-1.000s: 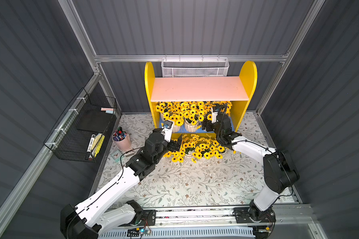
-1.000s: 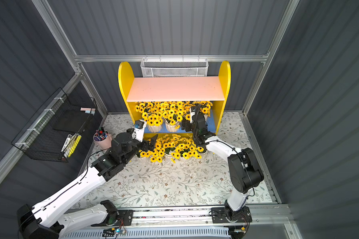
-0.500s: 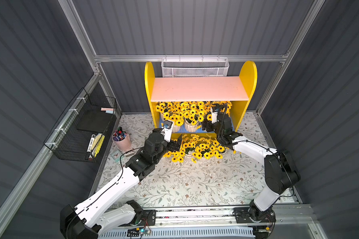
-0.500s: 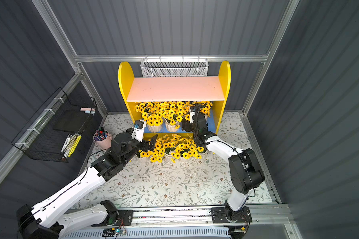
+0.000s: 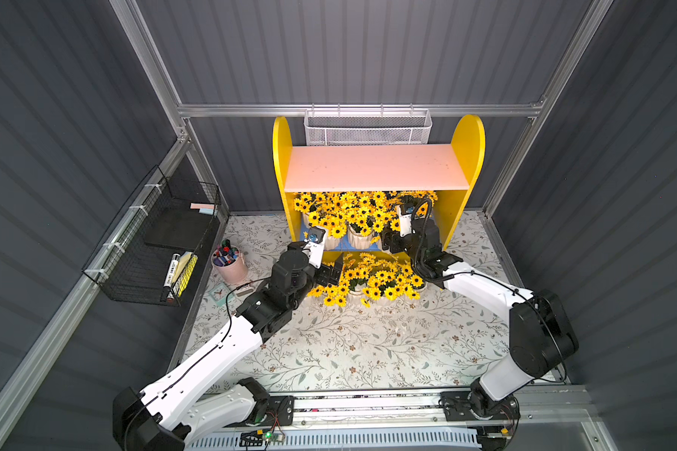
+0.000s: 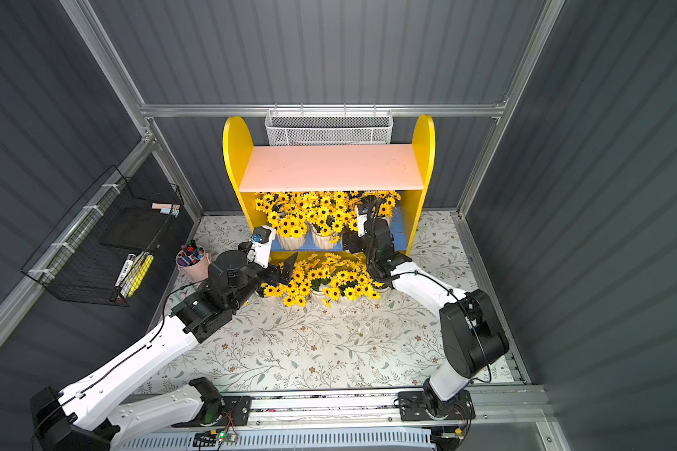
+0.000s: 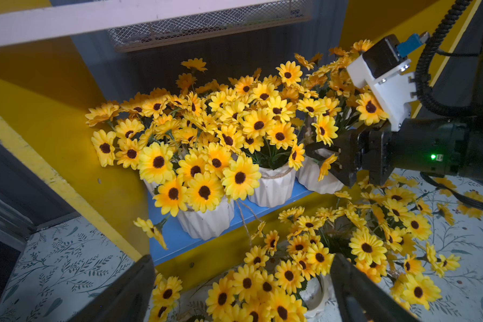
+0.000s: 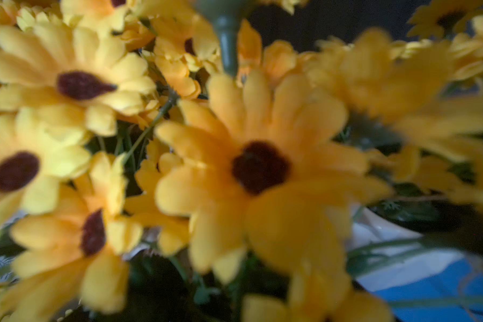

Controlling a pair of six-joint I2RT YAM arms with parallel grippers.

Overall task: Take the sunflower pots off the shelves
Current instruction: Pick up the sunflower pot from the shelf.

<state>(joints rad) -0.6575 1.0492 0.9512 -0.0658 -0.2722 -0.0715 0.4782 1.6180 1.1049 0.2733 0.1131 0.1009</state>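
The shelves (image 5: 376,172) (image 6: 329,168) are yellow, with a bare pink upper board. Several sunflower pots (image 5: 358,239) (image 6: 290,242) (image 7: 207,220) stand on the blue lower board (image 7: 173,231). More pots (image 5: 368,279) (image 6: 329,283) crowd the floor in front. My left gripper (image 5: 331,273) (image 6: 284,271) (image 7: 241,295) is open and empty, high above the floor pots. My right gripper (image 5: 387,242) (image 6: 348,244) (image 7: 332,160) reaches onto the lower board. Its jaws stand apart around the rightmost pot (image 7: 315,178); contact is unclear. Blurred sunflowers (image 8: 260,167) fill the right wrist view and hide its fingers.
A pink cup of markers (image 5: 229,265) (image 6: 192,263) stands on the floral floor left of the shelves. A black wire rack (image 5: 161,242) hangs on the left wall. A white mesh basket (image 5: 368,131) hangs behind the shelves. The yellow side panels flank the lower board closely.
Both arms stand almost where they were. No pot has visibly moved.
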